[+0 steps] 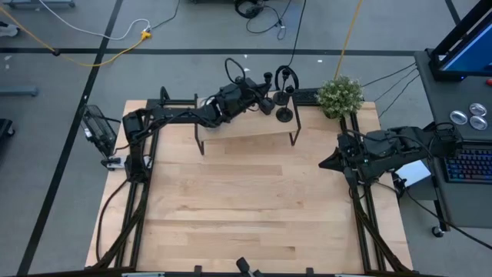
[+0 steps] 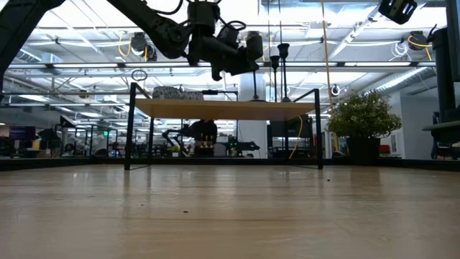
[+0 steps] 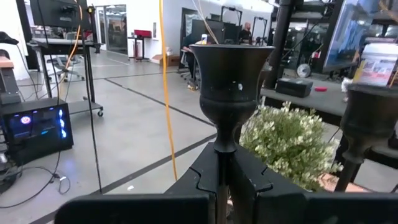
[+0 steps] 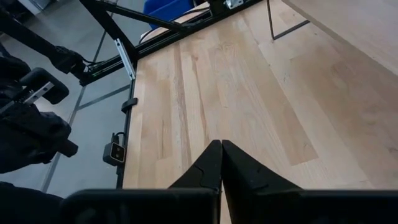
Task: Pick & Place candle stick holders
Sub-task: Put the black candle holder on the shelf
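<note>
Left gripper (image 1: 265, 102) clamped on a candle stick holder (image 3: 231, 87) stem above the small shelf (image 1: 246, 129) – a second holder (image 1: 284, 115) just beside it – right gripper (image 4: 221, 163) closed, empty, well apart

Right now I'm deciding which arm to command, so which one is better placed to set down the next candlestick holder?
Left. The left gripper is above the raised wooden shelf, shut on a candlestick holder, beside two more standing there. The right gripper is shut, empty, parked at the table's right edge.
</note>
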Available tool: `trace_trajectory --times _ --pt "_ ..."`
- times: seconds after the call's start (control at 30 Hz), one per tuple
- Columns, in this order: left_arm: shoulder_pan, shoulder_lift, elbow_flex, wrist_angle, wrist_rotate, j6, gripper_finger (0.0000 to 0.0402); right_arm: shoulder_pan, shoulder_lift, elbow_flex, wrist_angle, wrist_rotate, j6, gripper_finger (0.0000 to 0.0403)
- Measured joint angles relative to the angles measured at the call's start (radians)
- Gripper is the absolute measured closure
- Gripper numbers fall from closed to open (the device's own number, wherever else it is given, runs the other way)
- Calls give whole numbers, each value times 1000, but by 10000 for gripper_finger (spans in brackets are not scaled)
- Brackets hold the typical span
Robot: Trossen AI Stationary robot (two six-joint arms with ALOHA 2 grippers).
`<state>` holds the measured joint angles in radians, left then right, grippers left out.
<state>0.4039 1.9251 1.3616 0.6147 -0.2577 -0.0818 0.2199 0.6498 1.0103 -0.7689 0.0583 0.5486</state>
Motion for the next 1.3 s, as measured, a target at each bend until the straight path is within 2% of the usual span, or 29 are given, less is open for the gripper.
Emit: trace_trajectory --times 1.3 --pt "-33 -1 1 -38 -51 62 388 0 0 0 2 24 -3 403"
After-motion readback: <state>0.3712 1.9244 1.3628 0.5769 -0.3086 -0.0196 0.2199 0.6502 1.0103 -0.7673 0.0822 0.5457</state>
